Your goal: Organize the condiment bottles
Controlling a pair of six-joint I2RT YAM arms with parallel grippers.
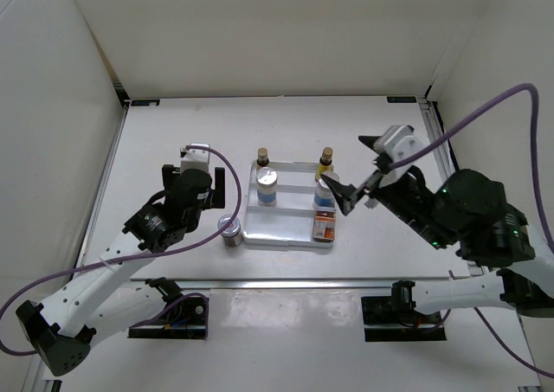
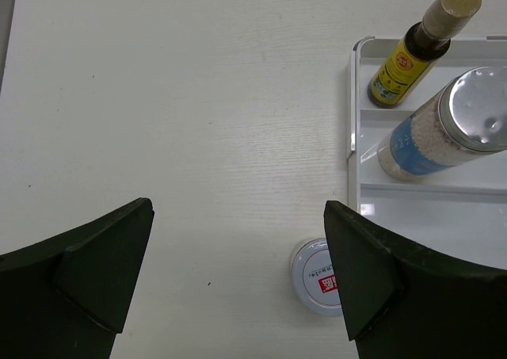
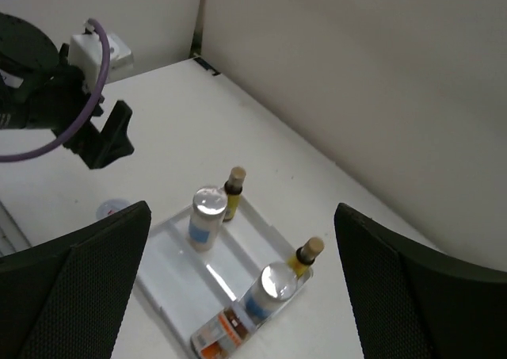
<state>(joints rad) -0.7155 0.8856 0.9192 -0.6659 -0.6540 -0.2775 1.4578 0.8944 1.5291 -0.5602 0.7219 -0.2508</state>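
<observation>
Table (image 1: 173,132): white, boxed in by white walls, with both arms reaching in from the near edge.
Tray (image 1: 279,231): white and stepped, sitting mid-table between the two grippers.
Far step: left amber (image 1: 261,157) and right amber (image 1: 325,158) are both upright, one at each back corner of the tray.
Middle step: left blue-label (image 1: 267,185) and right blue-label (image 1: 325,192) are upright with silver lids up, each just in front of an amber bottle.
Near step: the tray red-label (image 1: 324,228) is at the right end, and in the right wrist view it looks tipped on its side.
Stray red-label (image 1: 229,229): upright on the table, outside the tray, just beside its near-left corner.
Left gripper (image 2: 238,212): fingers are spread wide with nothing between them, and it hovers left of the tray. In its wrist view the stray red-label sits at the right finger, partly hidden by it.
Right gripper (image 1: 357,171): fingers are wide apart and empty. It is raised at the tray's right side, with its camera looking down over all five bottles in the tray.
</observation>
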